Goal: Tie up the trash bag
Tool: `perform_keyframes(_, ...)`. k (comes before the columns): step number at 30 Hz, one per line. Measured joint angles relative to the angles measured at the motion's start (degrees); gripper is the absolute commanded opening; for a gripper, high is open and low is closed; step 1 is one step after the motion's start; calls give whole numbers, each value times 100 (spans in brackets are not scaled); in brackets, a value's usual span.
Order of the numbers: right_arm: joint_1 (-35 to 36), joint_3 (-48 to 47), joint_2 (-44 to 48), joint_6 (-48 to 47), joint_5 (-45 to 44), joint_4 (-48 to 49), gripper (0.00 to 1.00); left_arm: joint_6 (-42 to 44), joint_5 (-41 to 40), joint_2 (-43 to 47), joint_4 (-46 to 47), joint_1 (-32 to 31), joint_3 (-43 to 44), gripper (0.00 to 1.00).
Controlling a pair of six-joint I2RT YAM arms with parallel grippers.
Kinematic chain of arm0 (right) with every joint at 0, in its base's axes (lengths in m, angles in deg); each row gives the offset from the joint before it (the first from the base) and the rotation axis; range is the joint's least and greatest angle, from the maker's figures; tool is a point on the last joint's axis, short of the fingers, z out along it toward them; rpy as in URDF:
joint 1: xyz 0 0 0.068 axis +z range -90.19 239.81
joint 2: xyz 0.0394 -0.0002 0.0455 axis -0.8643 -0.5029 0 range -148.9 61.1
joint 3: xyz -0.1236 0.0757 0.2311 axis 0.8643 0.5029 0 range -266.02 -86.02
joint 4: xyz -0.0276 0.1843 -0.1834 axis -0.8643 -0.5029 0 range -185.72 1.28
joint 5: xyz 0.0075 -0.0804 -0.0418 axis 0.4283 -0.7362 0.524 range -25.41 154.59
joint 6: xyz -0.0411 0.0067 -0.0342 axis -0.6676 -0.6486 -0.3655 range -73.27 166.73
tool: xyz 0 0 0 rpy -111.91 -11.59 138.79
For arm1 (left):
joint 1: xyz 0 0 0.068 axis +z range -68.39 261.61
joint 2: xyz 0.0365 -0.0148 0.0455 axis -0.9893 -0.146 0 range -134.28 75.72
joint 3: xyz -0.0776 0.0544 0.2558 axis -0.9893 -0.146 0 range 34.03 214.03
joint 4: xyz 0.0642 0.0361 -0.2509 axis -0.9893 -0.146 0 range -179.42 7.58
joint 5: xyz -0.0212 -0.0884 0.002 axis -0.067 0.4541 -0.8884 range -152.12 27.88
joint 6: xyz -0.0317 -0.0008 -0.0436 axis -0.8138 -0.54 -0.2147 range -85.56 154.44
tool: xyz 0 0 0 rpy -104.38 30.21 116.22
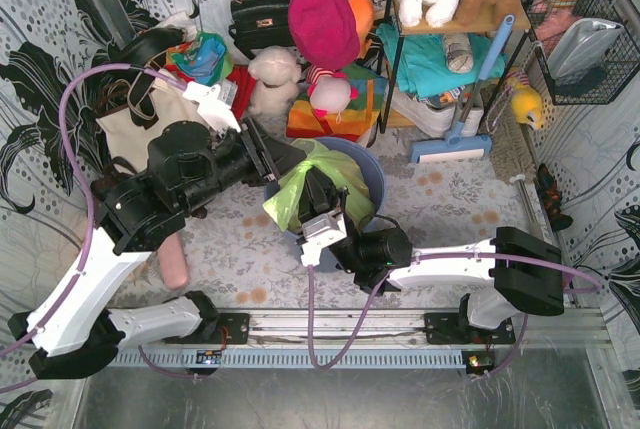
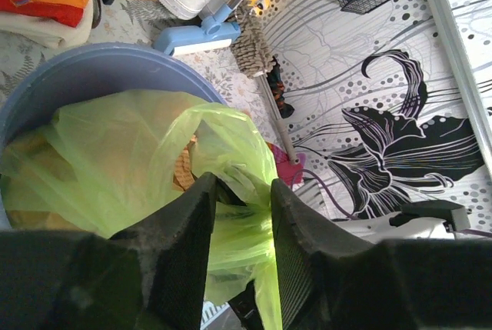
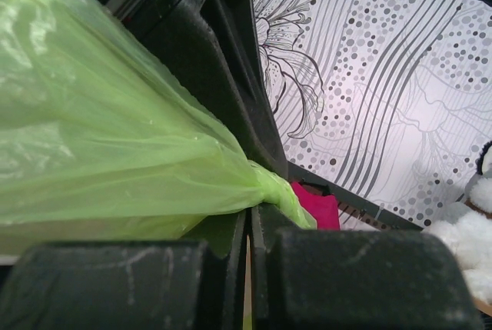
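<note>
The lime-green trash bag (image 1: 318, 177) sits in the round blue-grey bin (image 1: 372, 171) at the middle of the table; brownish waste (image 2: 183, 167) shows through it. My left gripper (image 2: 242, 191) reaches over the bin from the left, its fingers (image 2: 188, 226) standing apart with a gathered strand of the bag (image 2: 240, 226) between them. My right gripper (image 3: 250, 218) comes in from the near side, jaws shut on a pinched fold of the bag (image 3: 115, 138), whose twisted tail (image 3: 280, 191) lies over the fingertips. In the top view the right gripper's fingers are over the middle of the bin.
A cream tote bag (image 1: 135, 124) lies left of the bin. Soft toys (image 1: 275, 74), a black handbag (image 1: 258, 14) and a shelf (image 1: 440, 59) crowd the back. A blue brush (image 1: 452, 144) leans right of the bin. A wire basket (image 1: 585, 49) hangs at right.
</note>
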Motion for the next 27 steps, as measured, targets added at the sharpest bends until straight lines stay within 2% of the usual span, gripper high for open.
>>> perform_keyframes(9, -33, 0, 0, -2, -72, 42, 0, 48, -44, 33, -24, 9, -13, 0)
perform_keyframes(20, -26, 0, -2, 4, 2, 17, 0, 111, 66, 197, 446, 0, -258, 0)
perform_keyframes(24, -26, 0, -2, 7, 2, 17, 13, 168, 61, 214, 616, 0, -260, 0)
perform_keyframes(27, -26, 0, -2, 9, 2, 15, 16, 199, 9, 243, 686, 0, -269, 0)
